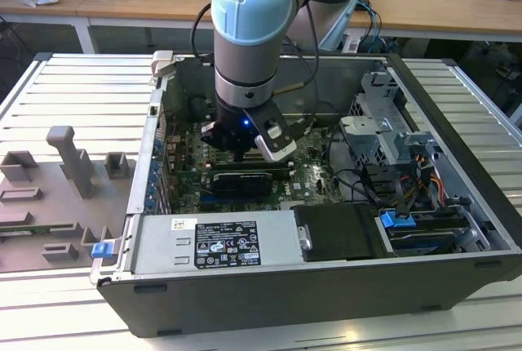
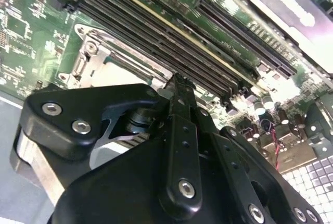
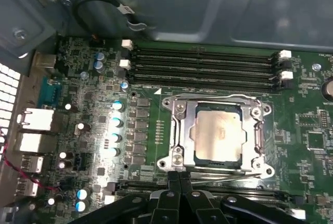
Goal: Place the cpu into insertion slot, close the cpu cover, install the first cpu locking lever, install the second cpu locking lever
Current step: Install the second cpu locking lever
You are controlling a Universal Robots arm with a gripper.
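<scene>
In the first wrist view the cpu (image 3: 217,133) already sits in the insertion slot (image 3: 179,110), its pale metal top showing through the window of the cpu cover (image 3: 253,135), which lies flat over it. So the first two steps look done. The levers are harder to judge: thin silvery rods run along the socket's edge nearest the gripper (image 3: 179,179), but I cannot tell whether either is hooked under its catch.

The gripper's two black fingers are pressed together with nothing between them, their tips just beside that near edge of the socket frame (the second wrist view shows them the same way). In the exterior view the arm reaches down into the open computer case (image 1: 457,204), over the green motherboard (image 1: 314,173) beside the long black memory slots (image 3: 205,62).
</scene>
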